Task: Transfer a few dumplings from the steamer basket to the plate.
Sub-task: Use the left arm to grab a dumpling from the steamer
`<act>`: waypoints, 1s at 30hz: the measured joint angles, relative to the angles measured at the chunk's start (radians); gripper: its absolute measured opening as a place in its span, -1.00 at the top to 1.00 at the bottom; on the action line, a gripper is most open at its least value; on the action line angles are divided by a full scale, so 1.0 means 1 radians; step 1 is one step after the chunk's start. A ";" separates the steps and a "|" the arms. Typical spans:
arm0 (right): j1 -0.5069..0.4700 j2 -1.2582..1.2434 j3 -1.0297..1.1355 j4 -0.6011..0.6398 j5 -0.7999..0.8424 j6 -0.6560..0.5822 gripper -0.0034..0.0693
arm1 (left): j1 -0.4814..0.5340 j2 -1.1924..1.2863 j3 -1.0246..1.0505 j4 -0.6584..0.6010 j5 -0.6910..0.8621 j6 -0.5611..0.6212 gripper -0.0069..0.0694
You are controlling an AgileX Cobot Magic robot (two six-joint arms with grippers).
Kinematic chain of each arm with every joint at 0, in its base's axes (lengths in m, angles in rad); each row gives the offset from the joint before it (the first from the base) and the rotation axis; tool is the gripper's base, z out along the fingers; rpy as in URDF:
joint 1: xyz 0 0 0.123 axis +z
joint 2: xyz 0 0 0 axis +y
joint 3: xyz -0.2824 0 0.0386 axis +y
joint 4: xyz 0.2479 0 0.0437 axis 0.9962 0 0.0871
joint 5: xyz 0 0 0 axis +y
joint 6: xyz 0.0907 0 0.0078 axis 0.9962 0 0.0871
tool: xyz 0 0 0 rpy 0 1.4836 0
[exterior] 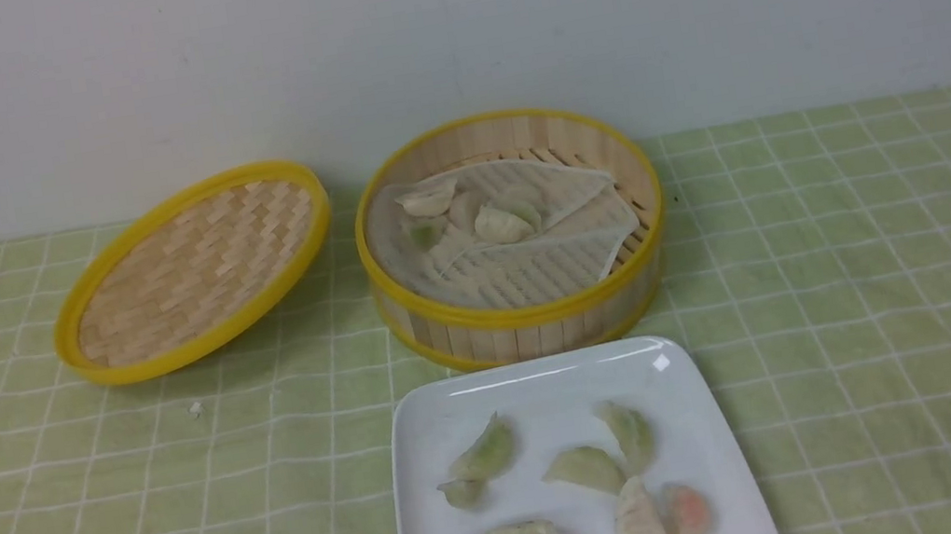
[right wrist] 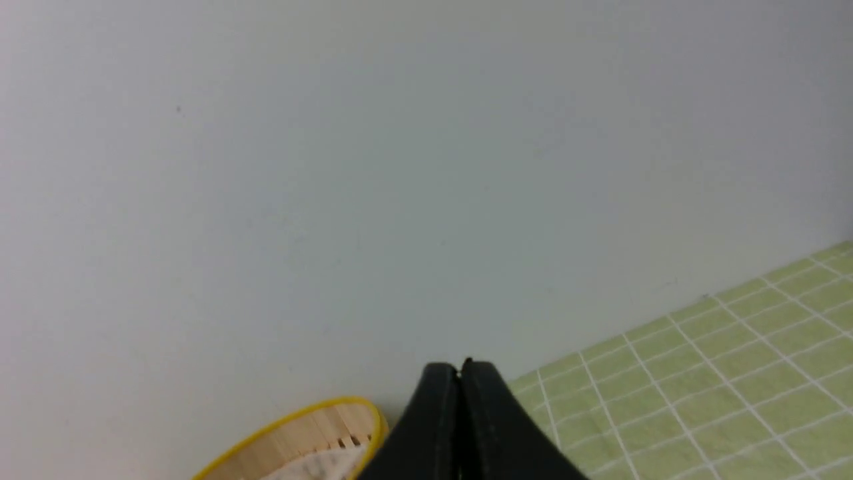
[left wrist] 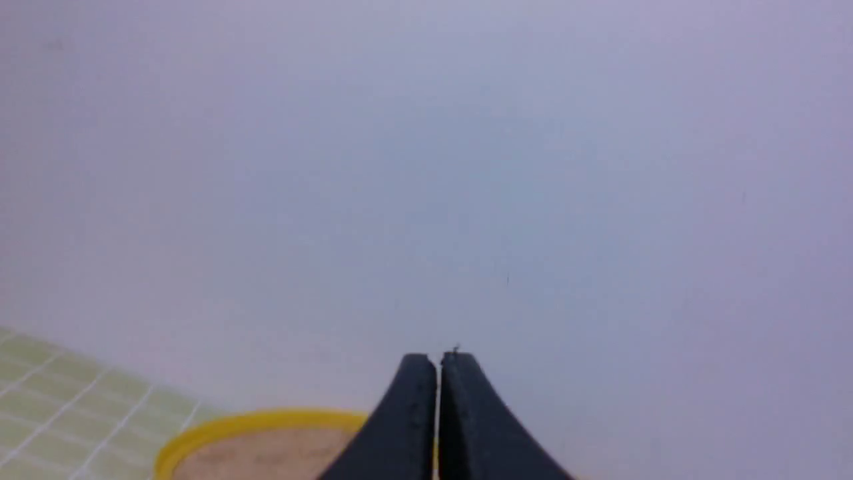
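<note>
The left gripper [left wrist: 440, 360] is keeping its fingertips together in its wrist view, with nothing showing between them. At the far left of the front view, green checked tablecloth [exterior: 143, 505] is spreading from the wall [exterior: 441, 36] toward the robot, giving open room in front of the woven bamboo lid [exterior: 198, 271]. The lid is leaning at a tilt, its yellow rim standing near the steamer basket's left edge. The bamboo steamer basket [exterior: 531, 320] is sitting near the wall, with a cluster of pale dumplings [exterior: 502, 223] lying on its cloth liner [exterior: 533, 270], left of centre. The white plate [exterior: 549, 378] is resting just in front of the basket, its near edge running out of view; more dumplings [exterior: 586, 469] are lying spread inside its raised rim. Right of basket and plate, open tablecloth is stretching to the view's edge. The right gripper [right wrist: 460, 367] is holding nothing visible, its fingertips meeting.
</note>
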 joint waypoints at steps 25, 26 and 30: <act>0.023 0.815 -1.007 -0.032 1.161 -0.219 0.94 | 0.000 1.496 -1.289 0.005 1.256 0.415 0.83; 0.023 0.816 -1.007 -0.019 1.162 -0.223 0.94 | -0.002 1.527 -1.314 0.004 1.255 0.420 0.83; 0.023 0.816 -1.008 0.009 1.164 -0.229 0.94 | -0.038 1.615 -1.399 0.016 1.225 0.442 0.83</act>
